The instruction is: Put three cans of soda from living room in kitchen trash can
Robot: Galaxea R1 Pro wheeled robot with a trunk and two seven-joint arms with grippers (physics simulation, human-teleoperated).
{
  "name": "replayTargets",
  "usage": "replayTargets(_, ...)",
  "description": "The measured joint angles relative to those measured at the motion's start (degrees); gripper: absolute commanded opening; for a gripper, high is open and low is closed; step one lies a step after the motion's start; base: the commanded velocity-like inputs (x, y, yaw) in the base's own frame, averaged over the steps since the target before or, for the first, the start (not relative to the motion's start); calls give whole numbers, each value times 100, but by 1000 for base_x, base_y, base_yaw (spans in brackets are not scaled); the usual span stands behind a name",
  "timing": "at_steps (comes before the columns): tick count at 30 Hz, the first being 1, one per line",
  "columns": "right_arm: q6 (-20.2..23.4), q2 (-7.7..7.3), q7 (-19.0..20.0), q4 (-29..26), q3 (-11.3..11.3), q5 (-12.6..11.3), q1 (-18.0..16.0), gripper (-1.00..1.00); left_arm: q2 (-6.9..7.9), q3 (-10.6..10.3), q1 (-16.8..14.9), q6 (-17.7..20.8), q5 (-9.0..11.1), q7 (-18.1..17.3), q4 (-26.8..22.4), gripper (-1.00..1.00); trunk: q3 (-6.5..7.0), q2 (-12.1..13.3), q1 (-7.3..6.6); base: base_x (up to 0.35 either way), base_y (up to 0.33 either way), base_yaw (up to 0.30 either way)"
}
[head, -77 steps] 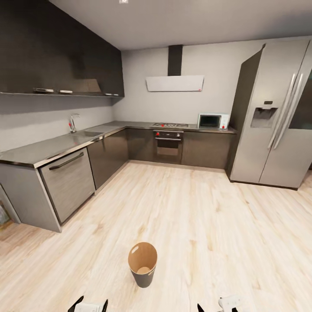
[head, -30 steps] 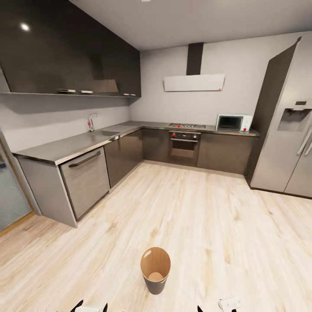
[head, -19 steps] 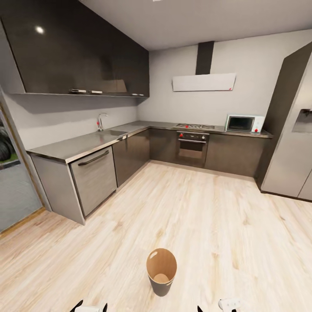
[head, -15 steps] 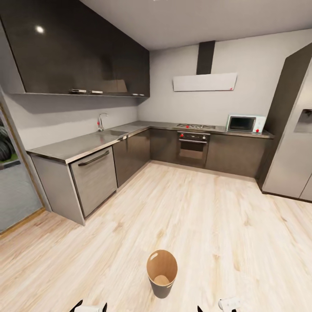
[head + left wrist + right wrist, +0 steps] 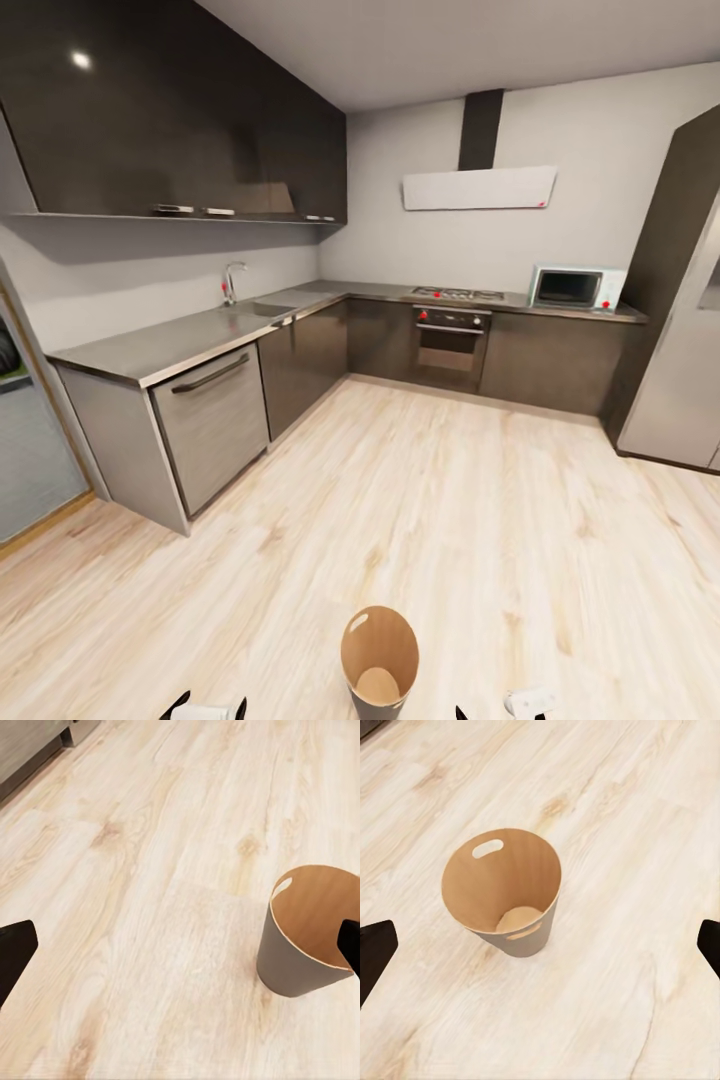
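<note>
I am in the kitchen. The tash can [image 5: 380, 660], a light grey bin with a brown inner wall, stands on the pale wood floor just ahead of me, between my arms. My left gripper [image 5: 205, 709] and right gripper [image 5: 500, 709] peek in at the lower edge of the head view. Through the left wrist view the tash can [image 5: 307, 937] sits beside one finger of the open left gripper [image 5: 182, 949]. The right gripper [image 5: 542, 945] is open above the floor, and the tash can [image 5: 502, 892] shows a bare brown bottom. The cans of soda are out of view.
A grey countertop [image 5: 170, 345] with dark cabinets and a dishwasher runs along the left. An oven [image 5: 450, 345] and white microwave [image 5: 572, 288] line the back wall. The steel fridge [image 5: 690, 380] stands at the right. Wide floor lies beyond the bin.
The camera has swung left and moved closer: the fridge has slid toward the right edge and the bin sits lower and larger in the picture. Both grippers hold the same pose.
</note>
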Motion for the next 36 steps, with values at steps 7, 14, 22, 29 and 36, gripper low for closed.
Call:
replayTargets(7,0,0,0,8,0,-3,0,100,-3,0,0,-15,-1,-5,2,100,0,0,0,69,1,0)
replayTargets(14,42,-6,24,-53,-18,-29,-29,100,-4,0,0,-17,-8,-4,4,100,0,0,0,11,0,0)
replayTargets(22,2027,36,55,-776,103,-26,-973,100,-4,0,-1,-17,-6,0,71,100,1,0,0,1,0,0)
replayTargets(29,4134,190,2,-64,552,-52,-3075,100,-4,-7,5,-18,8,0,98,100,1,0,0,0,0,0)
replayTargets(36,3855,259,-57,4436,483,-54,-5839,100,-18,-9,6,-9,5,-19,95,100,1,1,0,0,0,0)
